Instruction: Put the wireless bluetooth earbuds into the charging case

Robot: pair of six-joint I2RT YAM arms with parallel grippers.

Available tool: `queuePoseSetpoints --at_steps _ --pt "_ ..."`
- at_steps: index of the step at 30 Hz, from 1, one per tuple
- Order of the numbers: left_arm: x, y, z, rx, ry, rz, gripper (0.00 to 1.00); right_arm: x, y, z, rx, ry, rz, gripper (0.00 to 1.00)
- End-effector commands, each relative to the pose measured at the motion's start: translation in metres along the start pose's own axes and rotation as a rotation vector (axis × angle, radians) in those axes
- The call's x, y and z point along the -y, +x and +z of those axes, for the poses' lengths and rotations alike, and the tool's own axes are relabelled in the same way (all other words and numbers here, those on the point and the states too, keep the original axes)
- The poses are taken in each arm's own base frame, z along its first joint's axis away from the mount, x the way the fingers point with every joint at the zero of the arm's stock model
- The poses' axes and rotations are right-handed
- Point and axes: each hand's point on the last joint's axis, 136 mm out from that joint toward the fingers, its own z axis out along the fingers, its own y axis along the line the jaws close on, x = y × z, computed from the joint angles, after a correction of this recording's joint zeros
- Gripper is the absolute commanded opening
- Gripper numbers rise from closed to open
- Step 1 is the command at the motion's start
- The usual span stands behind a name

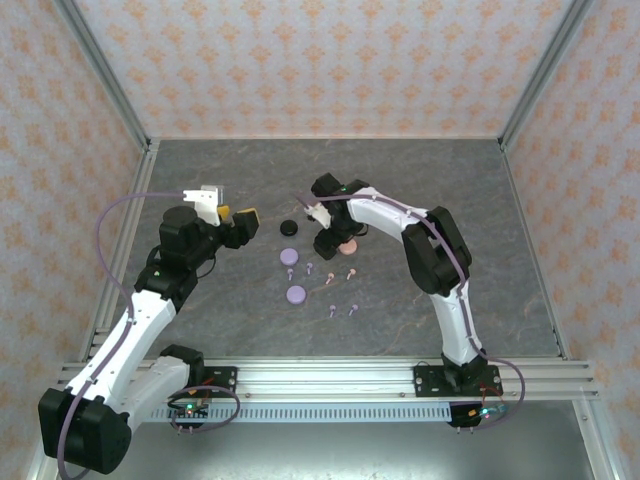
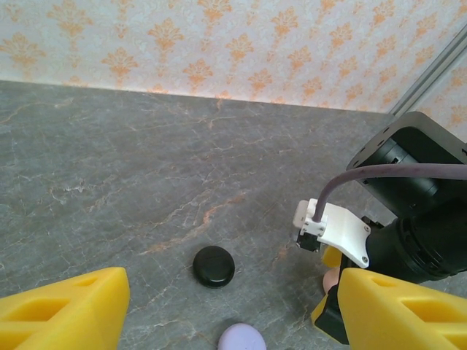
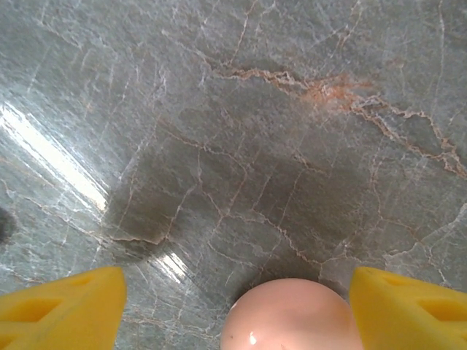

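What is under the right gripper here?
A pink disc lies on the grey table between the right gripper's open fingers. From above, the gripper covers part of the disc.

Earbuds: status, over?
Left gripper open, empty. Right gripper open, straddling pink disc. Earbuds loose on table. Nothing blocking.

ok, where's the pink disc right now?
Top view, right of centre: the pink disc sits beside the right end effector, right of the black disc. Its wrist view shows it low between the fingers.
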Motion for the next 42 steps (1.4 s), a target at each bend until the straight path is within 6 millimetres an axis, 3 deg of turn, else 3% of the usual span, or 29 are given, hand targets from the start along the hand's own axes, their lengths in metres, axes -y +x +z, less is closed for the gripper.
queuePoseSetpoints --at_steps 1,22,42 --pt "-0.004 0.001 -0.001 -0.006 -0.018 0.019 0.75 0.007 0.016 0.004 -0.064 0.020 -0.014 0.79" --pt "-0.003 -0.001 0.000 -0.002 -0.010 0.013 0.75 0.013 0.053 0.006 -0.152 0.070 -0.039 0.69" --pt "-0.001 -0.006 0.002 0.000 -0.003 0.013 0.76 0.011 0.071 0.005 -0.208 0.051 -0.050 0.63"
